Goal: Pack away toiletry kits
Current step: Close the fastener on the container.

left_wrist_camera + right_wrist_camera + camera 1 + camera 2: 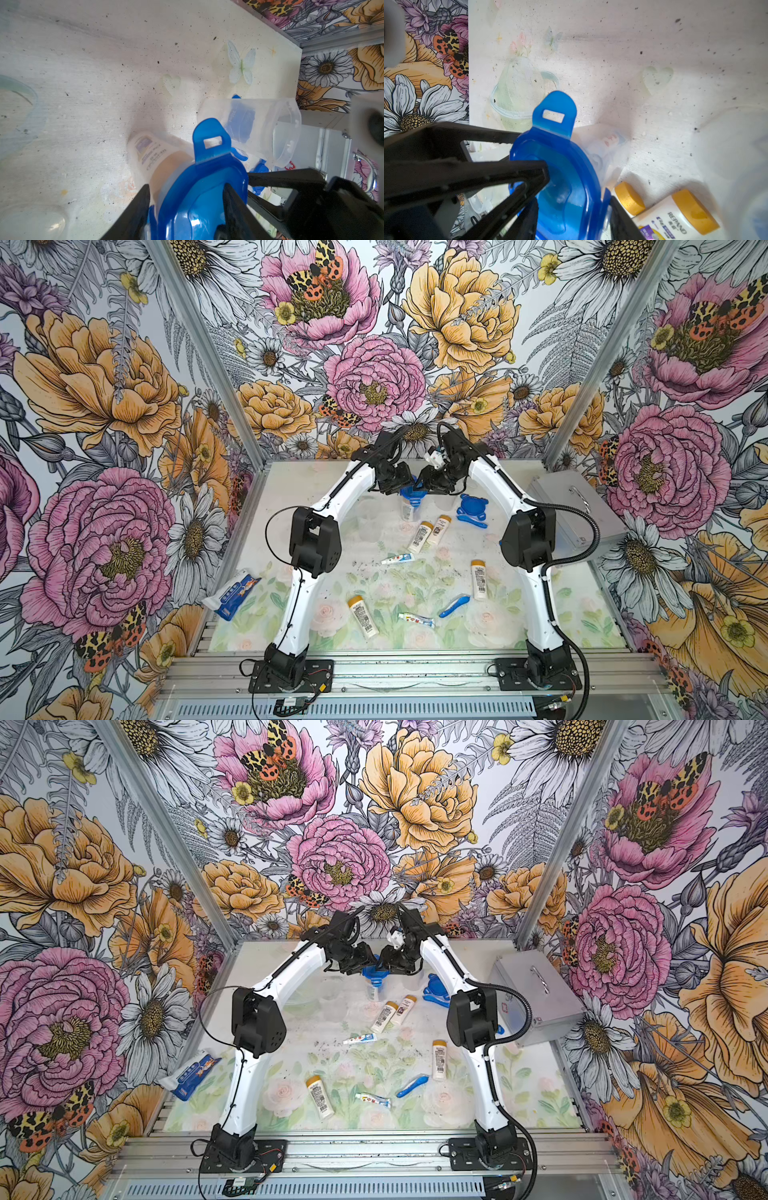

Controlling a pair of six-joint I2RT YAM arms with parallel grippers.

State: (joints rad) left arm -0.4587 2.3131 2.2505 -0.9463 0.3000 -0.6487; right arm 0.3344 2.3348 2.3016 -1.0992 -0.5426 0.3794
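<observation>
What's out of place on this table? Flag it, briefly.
A blue-white packet straddles the table's left edge, partly off it. Dark specks litter the surface mid-table. One tab of the blue lid on the clear cup sticks up, unlatched.

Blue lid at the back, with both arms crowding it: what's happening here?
Both arms meet over a clear cup standing at the back of the table, with a bottle inside and the blue lid on its mouth. The left gripper straddles the lid. The right gripper straddles it too, but its grip is unclear. Four loose bottles, two toothpaste tubes and a toothbrush lie nearer the front.
</observation>
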